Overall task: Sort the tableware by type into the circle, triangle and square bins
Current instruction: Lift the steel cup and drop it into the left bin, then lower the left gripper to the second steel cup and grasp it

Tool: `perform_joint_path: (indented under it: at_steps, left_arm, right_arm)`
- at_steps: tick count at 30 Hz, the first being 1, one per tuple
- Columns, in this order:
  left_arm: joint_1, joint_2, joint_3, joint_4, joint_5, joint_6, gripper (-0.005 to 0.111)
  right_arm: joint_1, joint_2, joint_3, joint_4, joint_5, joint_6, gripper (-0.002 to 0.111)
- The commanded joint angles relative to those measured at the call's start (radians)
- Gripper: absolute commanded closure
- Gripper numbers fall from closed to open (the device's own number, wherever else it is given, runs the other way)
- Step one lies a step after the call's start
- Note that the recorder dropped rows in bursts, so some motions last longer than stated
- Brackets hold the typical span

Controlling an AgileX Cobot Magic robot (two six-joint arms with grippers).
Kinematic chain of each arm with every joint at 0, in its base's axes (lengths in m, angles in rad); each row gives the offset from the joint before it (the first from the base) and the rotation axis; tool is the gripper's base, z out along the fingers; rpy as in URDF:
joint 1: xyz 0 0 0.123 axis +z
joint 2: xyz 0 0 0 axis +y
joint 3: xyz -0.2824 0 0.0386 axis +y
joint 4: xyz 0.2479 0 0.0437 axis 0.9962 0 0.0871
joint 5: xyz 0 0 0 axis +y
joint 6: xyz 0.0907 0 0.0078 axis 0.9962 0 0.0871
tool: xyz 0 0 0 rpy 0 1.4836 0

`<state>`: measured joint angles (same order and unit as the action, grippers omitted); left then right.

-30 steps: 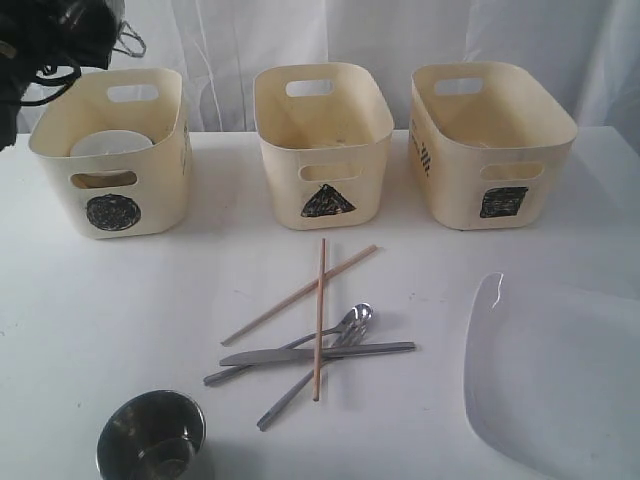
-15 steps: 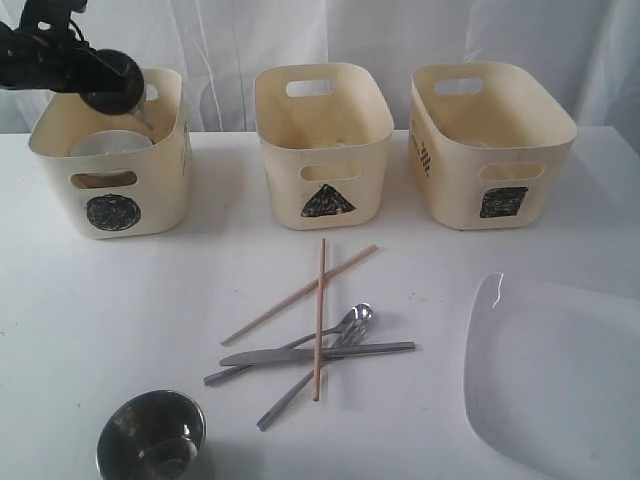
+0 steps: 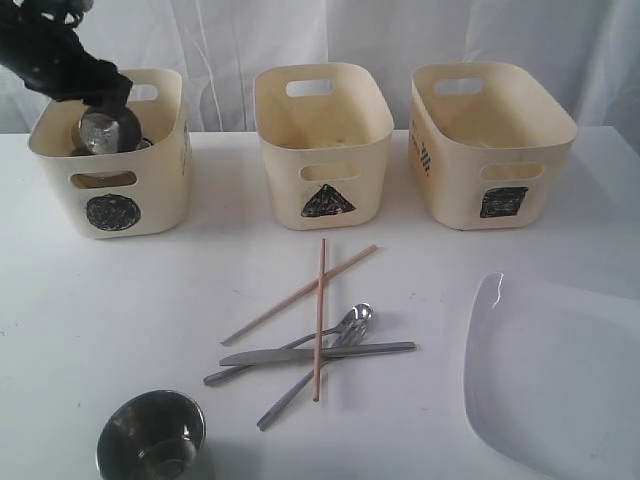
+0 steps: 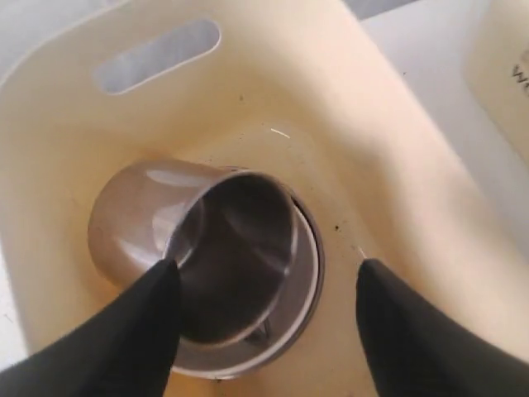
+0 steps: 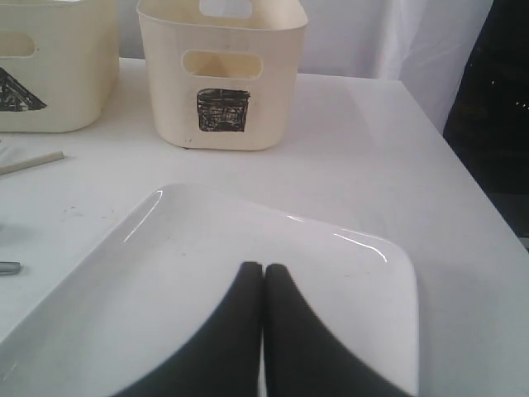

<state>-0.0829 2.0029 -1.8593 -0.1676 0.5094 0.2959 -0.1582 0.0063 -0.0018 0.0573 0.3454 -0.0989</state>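
My left gripper (image 3: 100, 98) hangs over the circle bin (image 3: 150, 190), open. Its jaws stand wide apart (image 4: 266, 265) and hold nothing. Below them a steel bowl (image 4: 140, 223) lies tilted on another steel bowl (image 4: 307, 302) on the bin floor. Two chopsticks (image 3: 321, 300), a knife (image 3: 330, 353) and spoons (image 3: 352, 320) lie crossed mid-table. Another steel bowl (image 3: 152, 435) sits at the front left. My right gripper (image 5: 264, 269) is shut with nothing in it, above the white plate (image 5: 248, 231); the exterior view does not show it.
The triangle bin (image 3: 290, 150) and square bin (image 3: 455, 170) stand in the back row beside the circle bin. The plate (image 3: 555, 380) fills the front right corner. White curtains hang behind the table.
The left arm came down over the circle bin with the steel bowl. Its jaws opened and let the bowl go; it now lies on another steel bowl. The right gripper has not moved.
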Motion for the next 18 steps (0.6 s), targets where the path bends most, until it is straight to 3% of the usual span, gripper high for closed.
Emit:
perform_joint_path:
  at_steps: [1,7,12,18]
  left_arm:
    - [0.001,-0.149,-0.030,-0.043,0.202,-0.012,0.043]
    - [0.001,-0.252,-0.015,-0.193,0.708,0.006,0.043]
    - [-0.024,-0.255,0.144,-0.344,0.712,0.130,0.043]
    - [-0.104,-0.220,0.405,-0.365,0.712,0.272,0.043]
  right_arm:
    - [0.000,-0.006,0.002,-0.004,-0.003,0.002,0.108]
    - [0.000,-0.006,0.002,-0.004,-0.003,0.002,0.108]
    - [0.000,-0.006,0.002,-0.004,-0.003,0.002,0.108]
    - [0.000,-0.006,0.002,-0.004,-0.003,0.002,0.108]
